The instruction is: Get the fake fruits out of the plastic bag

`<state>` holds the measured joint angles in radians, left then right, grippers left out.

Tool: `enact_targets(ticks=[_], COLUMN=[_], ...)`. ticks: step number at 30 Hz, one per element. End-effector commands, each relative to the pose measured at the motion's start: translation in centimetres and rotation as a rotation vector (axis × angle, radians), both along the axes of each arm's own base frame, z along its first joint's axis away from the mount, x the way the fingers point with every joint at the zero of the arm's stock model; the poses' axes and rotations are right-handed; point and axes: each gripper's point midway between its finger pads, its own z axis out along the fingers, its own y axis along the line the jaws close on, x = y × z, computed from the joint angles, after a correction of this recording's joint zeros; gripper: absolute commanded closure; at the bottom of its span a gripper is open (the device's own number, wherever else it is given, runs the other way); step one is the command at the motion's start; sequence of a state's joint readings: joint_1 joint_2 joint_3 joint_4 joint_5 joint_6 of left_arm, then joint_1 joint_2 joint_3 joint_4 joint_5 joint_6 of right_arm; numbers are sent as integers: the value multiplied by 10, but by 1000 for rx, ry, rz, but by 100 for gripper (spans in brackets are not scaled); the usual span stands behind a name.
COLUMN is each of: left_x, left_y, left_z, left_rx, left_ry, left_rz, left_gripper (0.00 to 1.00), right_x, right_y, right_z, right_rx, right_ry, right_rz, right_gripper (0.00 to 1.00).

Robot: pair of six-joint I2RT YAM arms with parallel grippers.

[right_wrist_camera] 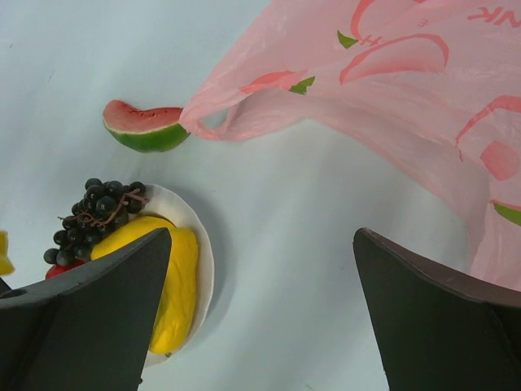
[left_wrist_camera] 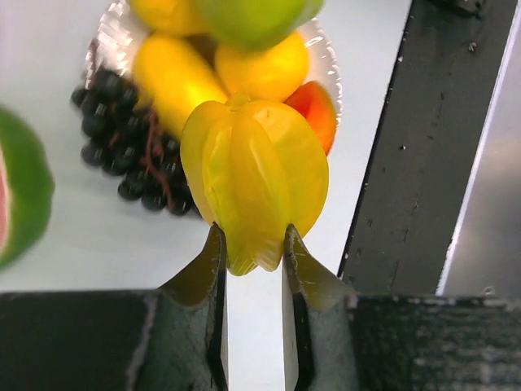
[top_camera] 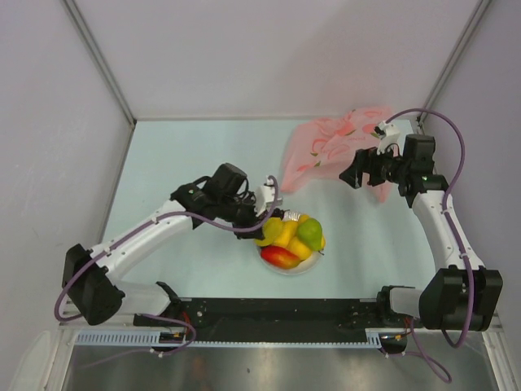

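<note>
Table (top_camera: 179,155): pale green. Plastic bag (top_camera: 334,147), pink, lies crumpled at the far right; 1 handle loop meets the watermelon slice (right_wrist_camera: 145,126), which lies on the table outside the bag.

Right gripper (right_wrist_camera: 262,236) beside the bag, fingers spread wide, nothing between.

White plate (right_wrist_camera: 202,244), centre front, carries a pear (top_camera: 309,232), grape bunch (right_wrist_camera: 94,216), red fruit and some yellow fruits.

Left gripper (left_wrist_camera: 252,236) pinches the yellow star fruit (left_wrist_camera: 254,183) by 1 end at the plate's edge.

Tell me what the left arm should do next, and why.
Probably lower the yellow starfruit onto the plate and open the jaws. The left gripper pinches the starfruit's tip right by the plate, where other fruits are piled.
</note>
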<state>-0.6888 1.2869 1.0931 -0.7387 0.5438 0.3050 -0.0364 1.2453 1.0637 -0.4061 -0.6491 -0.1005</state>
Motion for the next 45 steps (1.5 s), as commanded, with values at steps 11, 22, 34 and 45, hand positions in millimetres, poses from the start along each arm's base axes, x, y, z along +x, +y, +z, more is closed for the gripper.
enact_targets(ticks=[11,22,34,45], left_x=[28,13,28,171], left_y=[-54,-50,-63,51], left_z=[-1,-19,33,41], left_rx=[84,127,46,-104], left_ry=[-130,-73,-150,103], left_rz=[-98,-105,-79,666], left_gripper=[90,73,28,22], right_x=[0,3,11,4], right_y=[-3,-5,-3,-1], right_z=[13,8,10,14], right_rx=[19,35,57,50], right_ry=[-47,-31,-49,-49], right_rz=[5,5,12,31], right_gripper=[0,0,0,0])
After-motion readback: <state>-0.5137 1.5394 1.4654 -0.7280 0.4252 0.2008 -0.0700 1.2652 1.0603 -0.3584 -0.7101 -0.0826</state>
